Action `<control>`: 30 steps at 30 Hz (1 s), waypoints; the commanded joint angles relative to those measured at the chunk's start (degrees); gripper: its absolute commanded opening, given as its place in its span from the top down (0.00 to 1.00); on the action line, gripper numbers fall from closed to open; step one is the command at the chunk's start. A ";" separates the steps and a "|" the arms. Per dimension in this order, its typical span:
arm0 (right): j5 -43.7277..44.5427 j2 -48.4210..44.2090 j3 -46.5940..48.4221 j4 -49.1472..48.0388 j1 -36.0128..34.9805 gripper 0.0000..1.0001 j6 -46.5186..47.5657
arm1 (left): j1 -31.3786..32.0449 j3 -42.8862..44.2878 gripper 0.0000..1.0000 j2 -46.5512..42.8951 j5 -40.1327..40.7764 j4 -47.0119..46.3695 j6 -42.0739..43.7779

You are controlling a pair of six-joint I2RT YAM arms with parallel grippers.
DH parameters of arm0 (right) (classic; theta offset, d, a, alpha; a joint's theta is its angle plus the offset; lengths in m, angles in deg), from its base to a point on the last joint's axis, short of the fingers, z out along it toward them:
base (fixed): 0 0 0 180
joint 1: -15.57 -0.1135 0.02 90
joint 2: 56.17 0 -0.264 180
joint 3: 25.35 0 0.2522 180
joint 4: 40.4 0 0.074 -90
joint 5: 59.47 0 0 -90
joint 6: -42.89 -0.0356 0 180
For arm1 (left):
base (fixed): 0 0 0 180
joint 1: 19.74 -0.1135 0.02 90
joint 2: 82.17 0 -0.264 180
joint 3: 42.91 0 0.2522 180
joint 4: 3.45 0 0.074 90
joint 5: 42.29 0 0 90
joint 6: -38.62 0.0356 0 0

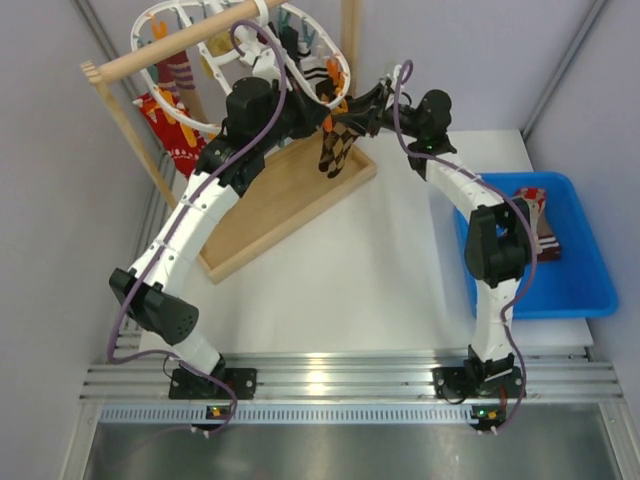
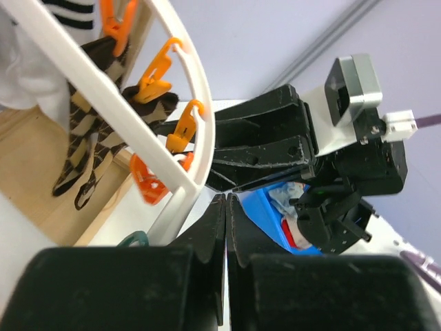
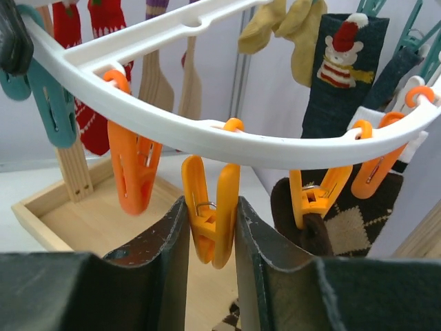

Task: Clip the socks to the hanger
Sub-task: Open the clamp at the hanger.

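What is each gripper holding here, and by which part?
The right gripper grips an orange clip hanging from the white hanger, jaws pressing its two sides. The left gripper is shut with nothing visible between its jaws.

hanger (image 3: pixel 207 138): white ring, orange/teal clips | argyle sock (image 1: pixel 335 150): clipped, dangling | other socks (image 1: pixel 535 215): on hanger and in blue bin (image 1: pixel 585 285)
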 commanded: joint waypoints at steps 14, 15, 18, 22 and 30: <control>7.53 -14.67 -1.97 20.87 -0.56 1.00 16.47 | 0.12 4.23 0.80 -4.13 -24.02 -1.40 17.05; 8.41 -14.93 -2.14 21.48 -0.65 1.00 16.74 | 0.55 4.06 0.79 -4.12 -23.77 -1.57 16.08; 10.26 -16.60 -3.72 23.16 -1.27 1.00 17.79 | 4.50 1.78 0.74 -5.35 -19.64 -2.80 14.14; 12.63 -20.12 -7.15 22.90 -2.06 1.00 18.06 | 6.80 0.98 0.68 -4.74 -15.77 -4.74 7.57; 15.18 -24.51 -11.37 22.10 -3.11 1.00 16.30 | 6.80 5.38 0.56 0.27 -1.44 0.19 -3.78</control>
